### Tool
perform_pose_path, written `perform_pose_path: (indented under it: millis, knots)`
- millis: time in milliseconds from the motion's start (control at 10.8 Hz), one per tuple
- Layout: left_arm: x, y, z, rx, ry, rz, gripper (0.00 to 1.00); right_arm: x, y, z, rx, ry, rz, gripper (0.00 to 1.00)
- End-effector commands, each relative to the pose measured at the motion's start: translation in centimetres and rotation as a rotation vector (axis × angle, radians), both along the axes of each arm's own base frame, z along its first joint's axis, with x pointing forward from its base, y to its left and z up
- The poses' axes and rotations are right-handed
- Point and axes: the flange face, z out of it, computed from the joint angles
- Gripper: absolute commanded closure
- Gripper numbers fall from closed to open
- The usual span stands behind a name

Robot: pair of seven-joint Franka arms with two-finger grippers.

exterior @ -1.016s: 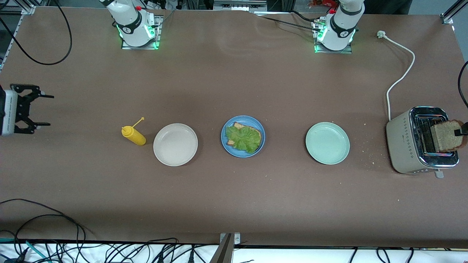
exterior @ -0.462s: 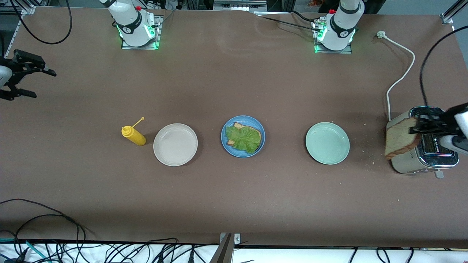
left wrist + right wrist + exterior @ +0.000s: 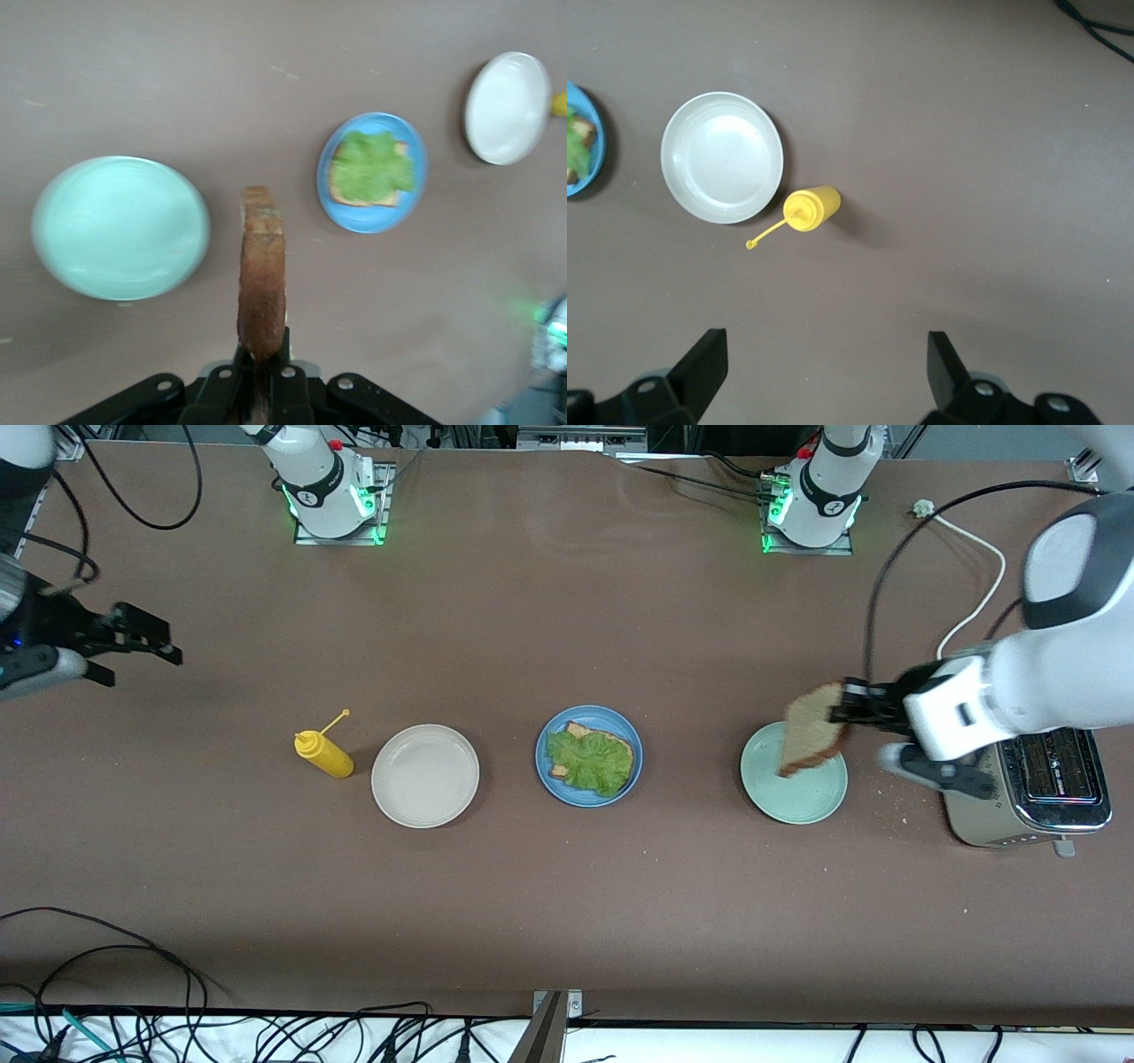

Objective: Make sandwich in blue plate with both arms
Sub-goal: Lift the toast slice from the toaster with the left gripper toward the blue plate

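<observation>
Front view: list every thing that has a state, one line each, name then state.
left gripper: shut on bread slice, over pale green plate.
bread slice: held on edge, in the air.
right gripper: open, empty, at the right arm's end.
blue plate: holds bread topped with lettuce, no top slice.
pale green plate: empty.
beige plate: empty.
mustard bottle: on its side, cap on.
toaster: slots empty.

Bare table [image 3: 691, 691] lies between the left gripper [image 3: 846, 713] and the blue plate [image 3: 588, 755] — only the pale green plate [image 3: 793, 793] sits beneath it.
</observation>
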Motion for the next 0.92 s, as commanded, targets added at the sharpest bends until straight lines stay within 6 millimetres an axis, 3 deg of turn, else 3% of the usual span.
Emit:
perform_pose_path:
  millis: [0, 185, 462, 554, 831]
  knots:
    - [1.6, -6.7, -5.2, -0.172, 0.068, 0.037, 1.00, -1.0, 1.0, 0.2, -0.052, -0.017, -0.106, 0.00]
    - [2.0, -12.8, -10.2, -0.244, 0.072, 0.018, 1.00, -0.9, 1.1, 1.9, -0.047, -0.042, -0.111, 0.00]
    - [1.6, -19.0, -17.1, -0.361, 0.102, 0.040, 1.00, -1.0, 0.9, 3.2, -0.045, -0.065, -0.114, 0.00]
    - [1.2, -20.3, -19.0, -0.390, 0.088, -0.015, 1.00, -1.0, 0.9, 3.5, -0.047, -0.070, -0.111, 0.00]
    - [1.3, -20.3, -25.2, -0.510, 0.061, -0.145, 1.00, -1.5, -0.1, 3.2, -0.051, -0.034, -0.103, 0.00]
